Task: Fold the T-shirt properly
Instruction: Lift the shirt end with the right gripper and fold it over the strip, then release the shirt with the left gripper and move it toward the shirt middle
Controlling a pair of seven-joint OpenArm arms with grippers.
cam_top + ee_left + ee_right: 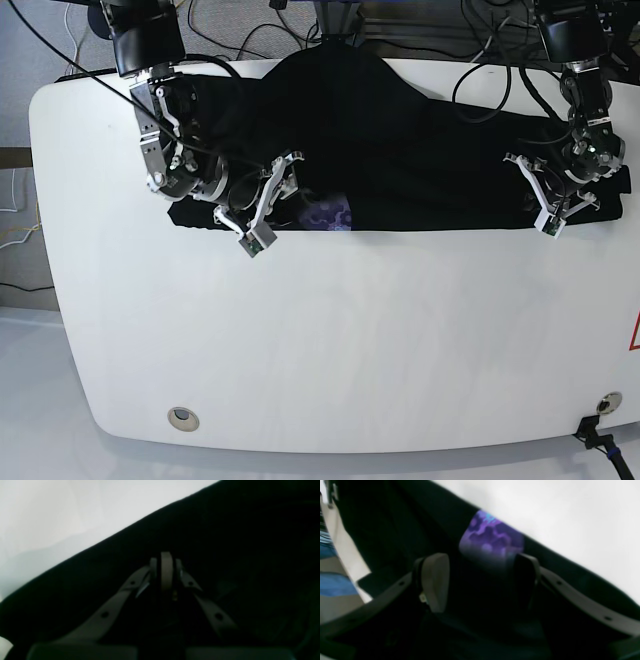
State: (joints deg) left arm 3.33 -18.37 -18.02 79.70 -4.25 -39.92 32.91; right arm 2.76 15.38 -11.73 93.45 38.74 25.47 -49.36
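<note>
The black T-shirt [400, 140] lies spread across the far part of the white table [350, 340], its near edge a straight line. A patch of purple print [328, 212] shows at that edge, and also in the right wrist view [492, 540]. My right gripper [265, 205] is open, its jaws straddling the black fabric just behind the print [480, 580]. My left gripper [548, 200] is at the shirt's right end. In the left wrist view it [166, 570] is shut low over the black cloth [237, 555]. Whether it pinches fabric is too dark to tell.
Cables [480, 70] run along the table's back edge behind the shirt. The white tabletop [50, 517] shows beyond the shirt's edge in the left wrist view. A round fitting [182, 417] sits near the front left corner of the table.
</note>
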